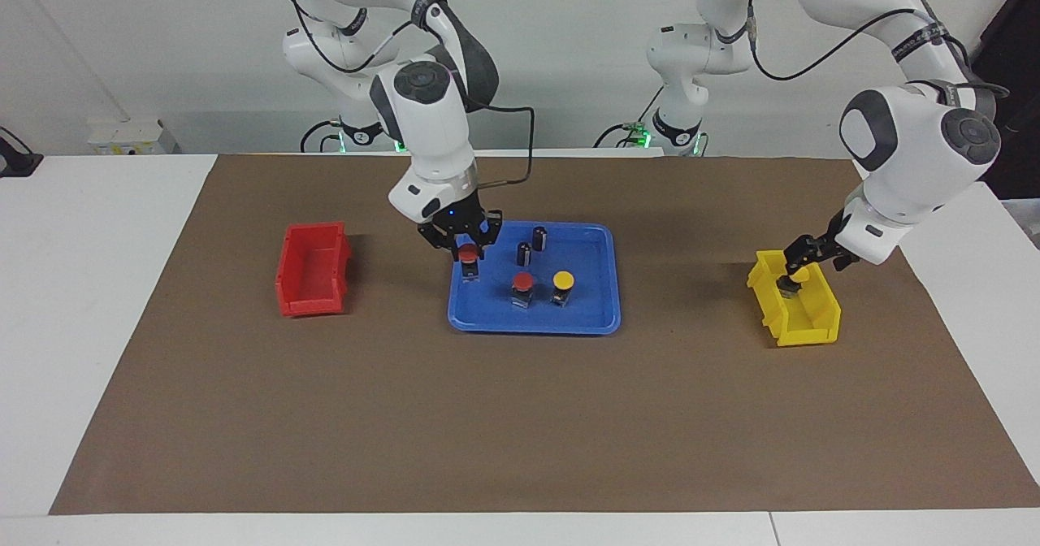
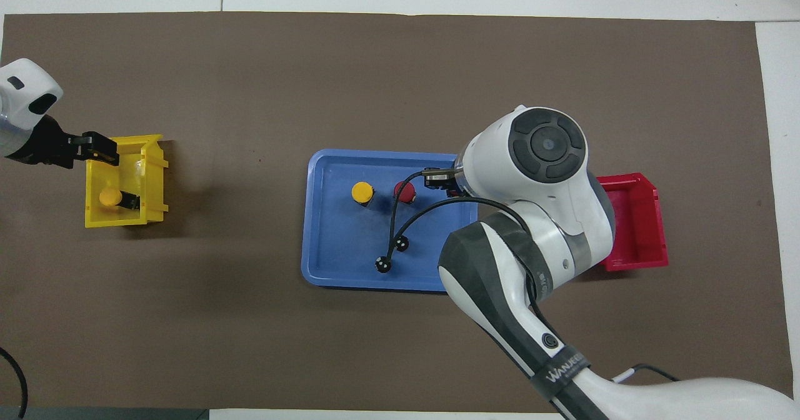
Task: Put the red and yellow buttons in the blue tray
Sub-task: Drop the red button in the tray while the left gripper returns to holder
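Both arms down at work: one at the tray, one at the yellow bin.

My right gripper (image 1: 465, 251), wrist pointing straight down, grips a red button (image 1: 467, 254) over the blue tray (image 1: 597, 318), where one red (image 1: 522, 283) and one yellow button (image 1: 562, 279) stand. My left gripper (image 1: 800, 260) slants into the yellow bin (image 1: 812, 328) over the last yellow button (image 2: 110, 197); its jaws are open, but I cannot tell how wide.
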You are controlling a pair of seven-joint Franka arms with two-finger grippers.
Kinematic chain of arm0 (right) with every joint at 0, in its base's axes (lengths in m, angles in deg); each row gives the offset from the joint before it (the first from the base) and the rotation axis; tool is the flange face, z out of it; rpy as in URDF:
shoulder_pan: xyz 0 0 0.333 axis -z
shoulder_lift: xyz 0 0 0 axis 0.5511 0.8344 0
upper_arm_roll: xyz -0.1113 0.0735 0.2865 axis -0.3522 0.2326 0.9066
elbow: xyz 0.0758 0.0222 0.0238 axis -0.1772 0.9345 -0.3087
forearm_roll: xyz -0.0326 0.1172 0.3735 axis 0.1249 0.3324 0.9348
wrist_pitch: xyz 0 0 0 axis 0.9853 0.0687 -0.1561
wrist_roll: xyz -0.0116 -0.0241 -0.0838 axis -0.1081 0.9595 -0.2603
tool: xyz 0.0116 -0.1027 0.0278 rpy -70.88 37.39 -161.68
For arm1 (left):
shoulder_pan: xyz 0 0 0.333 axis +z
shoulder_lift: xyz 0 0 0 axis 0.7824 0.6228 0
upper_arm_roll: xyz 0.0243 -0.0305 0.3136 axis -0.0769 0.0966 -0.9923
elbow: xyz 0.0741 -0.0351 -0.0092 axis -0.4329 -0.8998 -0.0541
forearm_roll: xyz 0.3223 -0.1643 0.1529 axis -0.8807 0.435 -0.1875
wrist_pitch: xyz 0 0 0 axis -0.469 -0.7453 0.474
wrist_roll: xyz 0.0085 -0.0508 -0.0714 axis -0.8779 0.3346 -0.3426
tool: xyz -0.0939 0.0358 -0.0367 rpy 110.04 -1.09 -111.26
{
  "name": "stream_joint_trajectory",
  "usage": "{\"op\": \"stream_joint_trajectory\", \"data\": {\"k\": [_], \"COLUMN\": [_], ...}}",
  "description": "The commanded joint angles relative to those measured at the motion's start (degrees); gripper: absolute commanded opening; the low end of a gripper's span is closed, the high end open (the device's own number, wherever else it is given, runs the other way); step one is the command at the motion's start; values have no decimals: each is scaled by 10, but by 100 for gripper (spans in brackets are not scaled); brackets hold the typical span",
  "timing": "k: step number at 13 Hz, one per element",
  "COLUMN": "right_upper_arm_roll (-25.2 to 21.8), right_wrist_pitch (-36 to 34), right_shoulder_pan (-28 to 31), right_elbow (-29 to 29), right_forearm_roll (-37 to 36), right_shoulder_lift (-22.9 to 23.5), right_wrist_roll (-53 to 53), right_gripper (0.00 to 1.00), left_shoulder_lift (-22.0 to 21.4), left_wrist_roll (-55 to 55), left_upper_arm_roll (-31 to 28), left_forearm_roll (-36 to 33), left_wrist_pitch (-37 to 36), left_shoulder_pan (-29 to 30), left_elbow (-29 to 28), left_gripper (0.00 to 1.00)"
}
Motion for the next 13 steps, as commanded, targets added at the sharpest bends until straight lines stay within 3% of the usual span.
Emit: {"op": "stream_joint_trajectory", "data": {"k": [1, 7, 8, 10, 12, 13], "right_upper_arm_roll": [-2, -2, -2, -2, -7, -9], "right_wrist_pitch": [43, 67, 70, 59, 30, -19], "right_shoulder_pan": [-8, -8, -8, -8, 0, 17], "right_elbow": [20, 53, 56, 50, 22, -12], "right_forearm_roll": [-4, -9, -9, -11, -12, -12], "right_shoulder_lift": [13, 21, 21, 21, 13, 5], "right_wrist_roll": [-16, -15, -15, -16, -12, -9], "right_gripper": [35, 39, 51, 99, 100, 100], "left_shoulder_lift": [-47, -76, -72, -68, -68, -68], "left_wrist_roll": [29, 31, 32, 33, 32, 30], "left_upper_arm_roll": [9, 9, 9, 9, 9, 9], "left_forearm_roll": [-7, -7, -7, -7, -7, -7], "left_wrist_pitch": [52, 118, 122, 125, 172, 190], "left_shoulder_pan": [18, 18, 18, 19, 19, 19], "left_elbow": [-78, -160, -161, -164, -197, -207], "left_gripper": [73, 70, 70, 70, 70, 64]}}
